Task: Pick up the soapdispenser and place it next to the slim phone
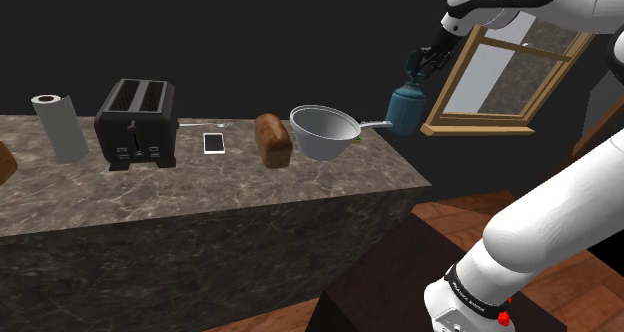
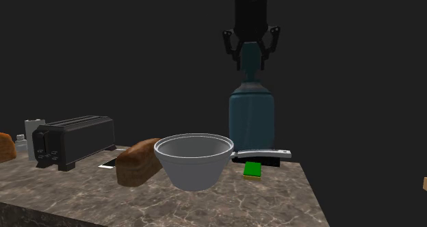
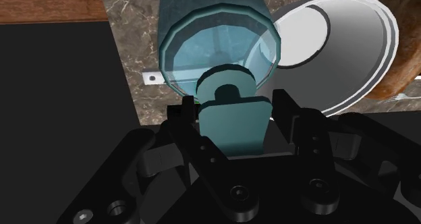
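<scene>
A teal soap dispenser (image 1: 407, 105) hangs upright from my gripper (image 1: 419, 70) by the counter's end on the shoulder view's right. My gripper (image 2: 251, 55) is shut on its pump head, one black finger (image 3: 182, 118) on each side of the teal pump (image 3: 233, 121). Seen from the wrist, the round bottle body (image 3: 216, 47) lies straight below the hand, beside the pan. In the second exterior view the pan handle hides the base of the bottle (image 2: 252, 119). The slim white phone (image 1: 214, 142) lies flat on the marble counter between toaster and bread, well away from the gripper.
A grey saucepan (image 1: 325, 132) stands next to the dispenser, its handle (image 2: 263, 152) pointing toward it. A brown loaf (image 1: 273, 140), black toaster (image 1: 137, 123) and paper roll (image 1: 60, 128) line the counter (image 1: 150, 195). A green sponge (image 2: 252, 169) lies near the pan. A wooden window frame (image 1: 500, 80) leans behind.
</scene>
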You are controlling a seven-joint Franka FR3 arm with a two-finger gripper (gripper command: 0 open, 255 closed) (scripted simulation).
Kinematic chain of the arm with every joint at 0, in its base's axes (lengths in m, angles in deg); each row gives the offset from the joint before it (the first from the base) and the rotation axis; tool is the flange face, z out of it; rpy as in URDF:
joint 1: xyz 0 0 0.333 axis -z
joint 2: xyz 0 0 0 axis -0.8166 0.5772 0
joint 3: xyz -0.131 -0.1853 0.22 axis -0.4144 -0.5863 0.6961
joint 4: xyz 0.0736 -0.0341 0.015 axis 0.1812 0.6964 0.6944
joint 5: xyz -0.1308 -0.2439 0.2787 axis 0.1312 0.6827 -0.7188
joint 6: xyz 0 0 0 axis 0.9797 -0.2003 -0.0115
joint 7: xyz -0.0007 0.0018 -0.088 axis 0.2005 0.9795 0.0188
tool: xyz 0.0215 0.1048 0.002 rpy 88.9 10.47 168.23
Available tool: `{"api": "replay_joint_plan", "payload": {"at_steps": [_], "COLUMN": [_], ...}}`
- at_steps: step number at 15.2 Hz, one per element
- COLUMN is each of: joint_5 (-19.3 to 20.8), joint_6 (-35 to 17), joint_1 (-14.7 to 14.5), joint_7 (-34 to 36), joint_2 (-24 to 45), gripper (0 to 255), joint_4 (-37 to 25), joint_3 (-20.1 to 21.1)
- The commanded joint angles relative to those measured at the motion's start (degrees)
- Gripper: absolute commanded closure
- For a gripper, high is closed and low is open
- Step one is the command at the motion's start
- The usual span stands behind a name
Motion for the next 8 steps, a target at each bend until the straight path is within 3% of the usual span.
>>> {"api": "replay_joint_plan", "payload": {"at_steps": [1,8], "joint_5": [-0.1,-0.5], "joint_6": [1.8,7.3], "joint_1": [0.0,-0.1], "joint_7": [-0.1,-0.1], "joint_2": [0.2,1.3], "gripper": [255,255], "joint_4": [-2.0,-8.5], "joint_3": [0.0,-0.1]}}
